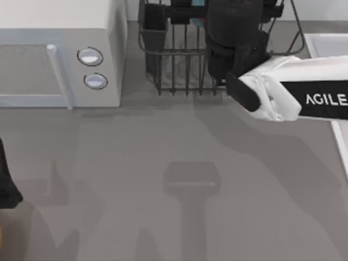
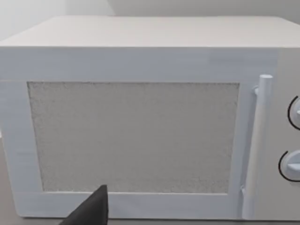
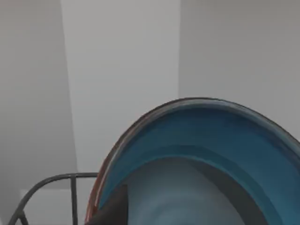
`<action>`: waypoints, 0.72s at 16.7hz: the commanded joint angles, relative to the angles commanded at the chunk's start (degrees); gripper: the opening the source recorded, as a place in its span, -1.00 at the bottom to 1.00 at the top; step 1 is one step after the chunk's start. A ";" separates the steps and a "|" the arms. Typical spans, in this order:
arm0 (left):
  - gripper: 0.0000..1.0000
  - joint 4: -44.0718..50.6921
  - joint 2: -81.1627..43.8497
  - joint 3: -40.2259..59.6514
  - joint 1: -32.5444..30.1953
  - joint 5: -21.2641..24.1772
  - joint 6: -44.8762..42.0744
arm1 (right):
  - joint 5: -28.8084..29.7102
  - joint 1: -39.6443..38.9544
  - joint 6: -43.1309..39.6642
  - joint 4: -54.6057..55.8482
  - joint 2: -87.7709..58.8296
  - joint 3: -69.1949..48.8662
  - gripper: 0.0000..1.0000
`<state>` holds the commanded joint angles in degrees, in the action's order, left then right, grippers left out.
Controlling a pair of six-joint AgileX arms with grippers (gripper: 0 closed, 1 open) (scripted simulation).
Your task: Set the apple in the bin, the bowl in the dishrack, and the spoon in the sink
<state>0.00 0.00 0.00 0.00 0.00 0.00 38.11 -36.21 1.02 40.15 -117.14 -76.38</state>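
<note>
Far left edge of the top view: my left arm (image 1: 6, 187) sits parked, just a dark bit of it low on the table (image 1: 163, 152). Left wrist view looks straight at the microwave (image 2: 140, 136), w/ one dark fingertip (image 2: 93, 208) poking in at the frame's edge. Can't tell if the left fingers are apart or together.

Next along, top view: the white microwave (image 1: 54, 54) stands at the table's back left, door handle (image 1: 60, 76) upright and two round knobs (image 1: 91, 56) on its right-hand panel. Same handle (image 2: 260, 145) and knobs show close in the left wrist view.

Center-right at the back: the dishrack (image 1: 174, 60), dark wire w/ upright bars, and a dark rectangular utensil cup (image 1: 154, 27) at its left corner. My right arm (image 1: 304, 98) reaches in from the right side, white w/ AgileX lettering, its dark wrist end over the rack's right part. The right gripper itself is under that dark mass, so no clear look at it from above.

Right wrist view: the bowl (image 3: 206, 154) sits very close to the lens, blue inside, reddish-brown rim, tilted up on edge. A piece of rack wire (image 3: 51, 187) curves beside and below its rim. A dark fingertip (image 3: 112, 211) lies against the bowl's inner face near the rim. Can't tell whether the fingers are clamped on it.

Far right of the top view: the sink (image 1: 326, 43), white raised rim, partly under my right arm.
</note>
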 joint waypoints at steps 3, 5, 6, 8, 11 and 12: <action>1.00 0.00 0.00 0.00 0.00 0.00 0.00 | 0.00 0.00 0.00 0.00 0.00 0.00 1.00; 1.00 0.00 0.00 0.00 0.00 0.00 0.00 | 0.00 0.00 0.00 0.00 0.00 0.00 1.00; 1.00 0.00 0.00 0.00 0.00 0.00 0.00 | 0.01 -0.12 0.00 -0.01 0.02 -0.01 1.00; 1.00 0.00 0.00 0.00 0.00 0.00 0.00 | -0.21 0.05 0.01 -0.19 0.49 0.33 1.00; 1.00 0.00 0.00 0.00 0.00 0.00 0.00 | -2.08 1.72 0.09 -1.91 5.08 3.78 1.00; 1.00 0.00 0.00 0.00 0.00 0.00 0.00 | -3.05 2.65 0.12 -2.86 7.70 5.71 1.00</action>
<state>0.00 0.00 0.00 0.00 0.00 0.00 35.06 -33.56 1.14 37.29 -109.44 -70.67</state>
